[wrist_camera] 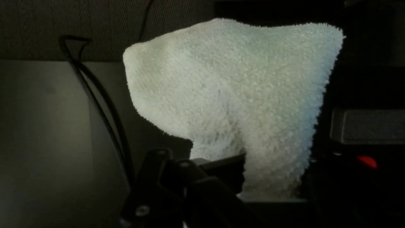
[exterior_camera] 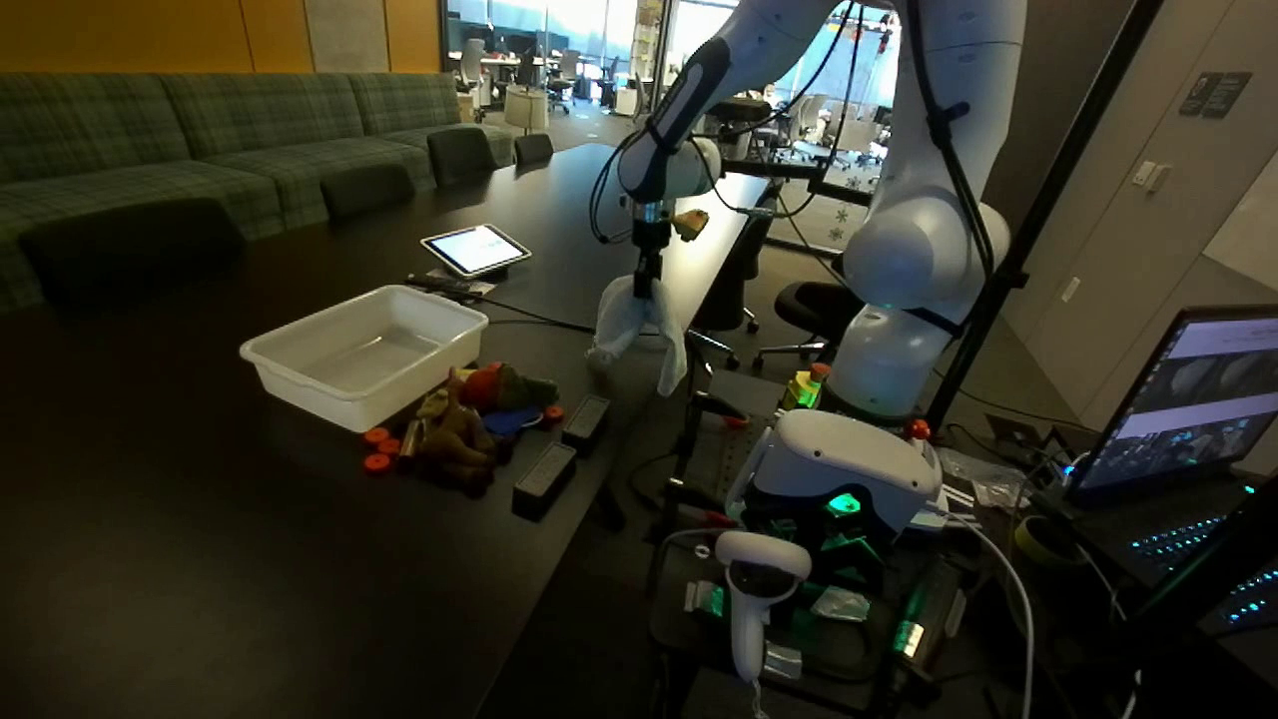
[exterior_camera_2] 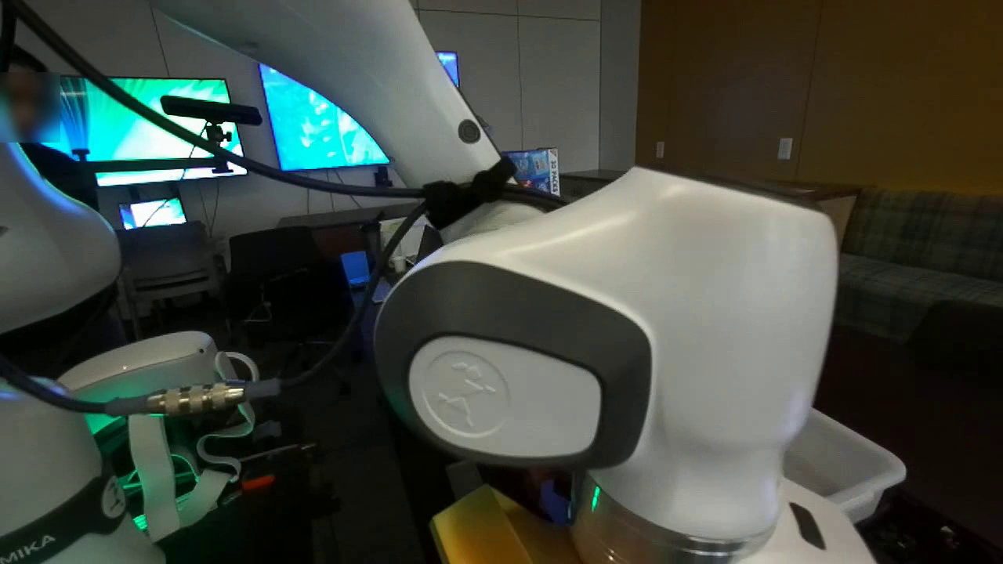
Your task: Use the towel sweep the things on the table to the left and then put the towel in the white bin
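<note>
The towel [exterior_camera: 621, 325], a pale limp cloth, hangs from my gripper [exterior_camera: 648, 283], which is shut on it above the table's edge. In the wrist view the towel [wrist_camera: 227, 82] fills the middle and covers part of the fingers [wrist_camera: 221, 171]. To the near-left of it in an exterior view lie the things: a brown soft toy [exterior_camera: 457, 444], a red and green soft toy [exterior_camera: 504, 387], a blue piece [exterior_camera: 511, 419] and several orange discs [exterior_camera: 376, 462]. Just behind them on the dark table [exterior_camera: 250, 559] stands the white bin [exterior_camera: 300, 391], with nothing visible inside.
Two dark grey blocks [exterior_camera: 545, 479] lie at the table's edge beside the toys. Past the bin is a tablet [exterior_camera: 476, 249] on a stand, with a cable [exterior_camera: 539, 318] running across the table. A cart with a white headset [exterior_camera: 849, 464] stands beside the arm base.
</note>
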Tool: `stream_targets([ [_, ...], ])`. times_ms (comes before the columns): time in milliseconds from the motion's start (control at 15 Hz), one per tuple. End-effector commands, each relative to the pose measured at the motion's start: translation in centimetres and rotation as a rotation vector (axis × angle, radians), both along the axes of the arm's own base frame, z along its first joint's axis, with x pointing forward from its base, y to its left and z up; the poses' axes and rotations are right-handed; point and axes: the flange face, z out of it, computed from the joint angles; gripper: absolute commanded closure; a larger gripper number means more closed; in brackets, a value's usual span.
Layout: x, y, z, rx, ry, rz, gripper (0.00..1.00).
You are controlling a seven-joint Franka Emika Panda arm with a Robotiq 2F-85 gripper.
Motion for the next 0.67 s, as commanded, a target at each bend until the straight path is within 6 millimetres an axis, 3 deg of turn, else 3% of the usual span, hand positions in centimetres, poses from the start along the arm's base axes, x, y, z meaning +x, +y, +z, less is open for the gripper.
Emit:
stream_targets([
  [0,-0.1,4.2,-2.9,0.028,0.074,0.109,0.99],
  [333,0.2,11.7,-9.6,0.12,0.188,0.251,0.99],
  [600,0.0,16.6,-13.4,0.174,0.271,0.343,0.99],
])
